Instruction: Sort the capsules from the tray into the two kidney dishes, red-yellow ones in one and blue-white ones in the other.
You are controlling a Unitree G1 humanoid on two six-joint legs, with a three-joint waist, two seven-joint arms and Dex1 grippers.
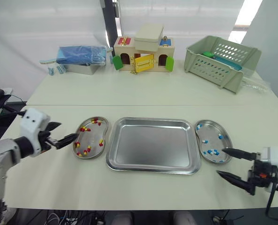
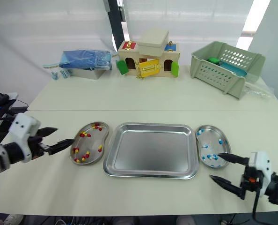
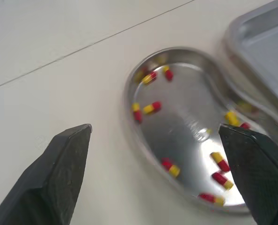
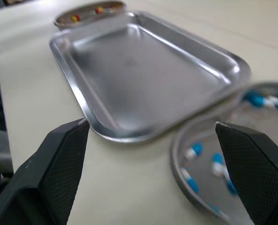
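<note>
tray [image 1: 152,145] in the middle of the desk [image 1: 143,96] looks bare to you now: no capsule shows on its floor in either head view, and the right wrist view down across it finds nothing but shiny metal.

your two kidney dishes flank it, each just beside a short side. the left dish [image 1: 93,135] holds the red-yellow capsules [image 3: 150,108], scattered along its rim and floor, with no blue one among them that you can make out. the right dish [image 1: 213,133] holds the blue-white capsules [image 1: 210,152], and nothing red or yellow shows in it.

your left gripper [image 1: 68,131] sits at the outer edge of the left dish, fingers apart and nothing between them; the left wrist view looks straight between the fingers into that dish. your right gripper [image 1: 220,161] is low at the near edge of the right dish, one fingertip close to the rim, fingers likewise spread wide and empty.

judging from this, the sort is as good as finished: everything that shows has landed in a dish of its own colour and nothing is left to pick. what remains for you is a last check that no capsule hides against the tray's raised wall, then to draw both arms clear without nudging a dish.

the basket [image 1: 221,61], toy house [image 1: 143,54] and blue bag [image 1: 80,55] at the far side play no part.
</note>
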